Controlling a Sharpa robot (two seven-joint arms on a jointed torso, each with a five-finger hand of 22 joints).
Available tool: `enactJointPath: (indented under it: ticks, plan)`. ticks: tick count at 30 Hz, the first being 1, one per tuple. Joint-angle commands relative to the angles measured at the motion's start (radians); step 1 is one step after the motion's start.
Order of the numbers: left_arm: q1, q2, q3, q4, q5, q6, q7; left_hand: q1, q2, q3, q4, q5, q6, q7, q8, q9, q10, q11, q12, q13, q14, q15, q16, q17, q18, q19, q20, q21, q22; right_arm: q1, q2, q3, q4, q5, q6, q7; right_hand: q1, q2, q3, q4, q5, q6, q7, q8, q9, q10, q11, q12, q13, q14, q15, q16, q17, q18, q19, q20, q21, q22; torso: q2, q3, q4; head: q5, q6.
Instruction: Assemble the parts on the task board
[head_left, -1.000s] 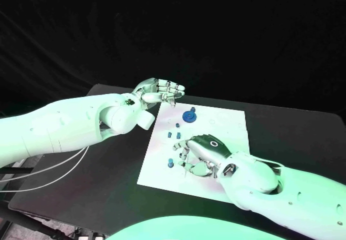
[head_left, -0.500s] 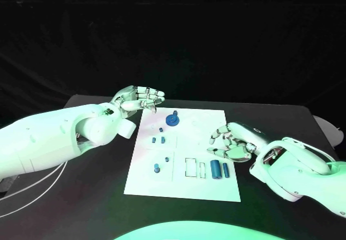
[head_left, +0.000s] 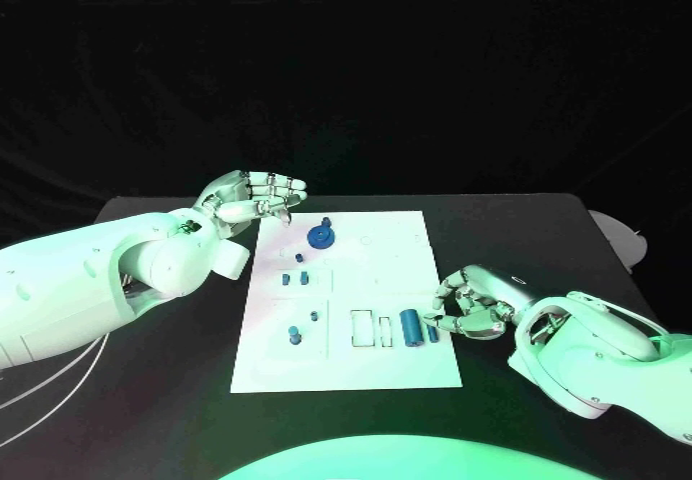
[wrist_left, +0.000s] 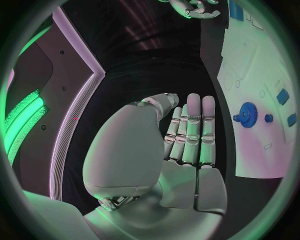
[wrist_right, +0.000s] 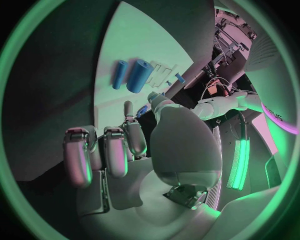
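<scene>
On the black table (head_left: 548, 240) lies the white task board (head_left: 397, 255), its two blue cylinders (head_left: 411, 325) near-right beside the empty, half-curled right hand (head_left: 469, 305), which I judge must next grasp one, while the left hand (head_left: 257, 196) hovers empty far-left.

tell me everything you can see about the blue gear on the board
The blue gear is a round, toothed wheel with a small knob at its centre, plastic by its look. It sits on the far part of the white task board, towards the robot's left. A smaller blue round piece lies close beside it; whether they touch cannot be told. The left hand hovers beyond the board's far left corner, off the gear, holding nothing. Nothing grips the gear.
</scene>
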Motion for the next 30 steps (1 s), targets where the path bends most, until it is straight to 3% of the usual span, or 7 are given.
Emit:
enactJointPath:
  ticks: [1, 7, 15, 30]
  plan:
    - [0.001, 0.000, 0.000, 0.005, 0.008, 0.016, 0.009, -0.006, 0.001, -0.001, -0.004, 0.002, -0.005, 0.025, 0.003, -0.001, -0.007, -0.003, 0.004, -0.002, -0.005, -0.001, -0.007, -0.001, 0.015, -0.003, 0.002, 0.007, 0.001, -0.010, 0.017, 0.000, -0.001, -0.068, -0.009, -0.084, -0.020, -0.001, -0.018, 0.001, 0.005, -0.010, -0.001, 0.007, 0.003, 0.008, 0.000, 0.004, 0.011, 0.083, -0.005, 0.006, 0.153, -0.007, 0.092, -0.004, 0.005, 0.254, 0.001, 0.0006, 0.0028, -0.003, -0.005]
    - [0.001, -0.002, 0.000, 0.006, 0.008, 0.016, 0.008, -0.006, 0.001, -0.001, -0.004, 0.002, -0.005, 0.025, 0.003, -0.001, -0.007, -0.003, 0.004, -0.002, -0.005, -0.001, -0.007, -0.001, 0.015, -0.003, 0.002, 0.007, 0.001, -0.021, 0.049, 0.000, -0.010, -0.087, -0.011, -0.105, -0.029, 0.003, -0.036, 0.001, 0.008, -0.011, -0.002, 0.010, 0.006, 0.008, 0.000, 0.005, 0.014, 0.083, -0.005, 0.007, 0.154, -0.008, 0.094, -0.004, 0.010, 0.255, 0.001, -0.0024, 0.0027, -0.006, -0.010]
    - [0.001, -0.004, 0.000, 0.008, 0.008, 0.016, 0.008, -0.006, 0.001, -0.001, -0.004, 0.002, -0.005, 0.025, 0.003, -0.001, -0.007, -0.003, 0.004, -0.002, -0.005, -0.001, -0.007, -0.001, 0.015, -0.003, 0.002, 0.007, 0.001, -0.039, 0.081, 0.000, -0.026, -0.094, -0.004, -0.111, -0.034, 0.009, -0.047, 0.001, 0.013, -0.012, -0.002, 0.011, 0.007, 0.008, -0.001, 0.006, 0.015, 0.083, -0.006, 0.007, 0.155, -0.008, 0.094, -0.004, 0.009, 0.255, 0.000, -0.0028, 0.0050, -0.006, -0.013]
    - [0.001, -0.008, 0.000, 0.011, 0.008, 0.022, 0.003, -0.011, 0.000, 0.000, -0.007, 0.001, -0.006, 0.025, 0.004, -0.002, -0.008, -0.003, 0.007, -0.002, -0.006, 0.000, -0.008, -0.003, 0.015, -0.005, 0.003, 0.007, 0.002, -0.066, 0.131, 0.000, -0.071, -0.147, 0.057, -0.149, -0.050, 0.016, -0.086, 0.001, 0.015, -0.015, -0.003, 0.015, 0.011, 0.002, -0.001, 0.000, 0.013, 0.083, -0.006, 0.007, 0.153, -0.007, 0.092, -0.004, 0.005, 0.254, 0.001, -0.0056, 0.0129, -0.007, -0.015]
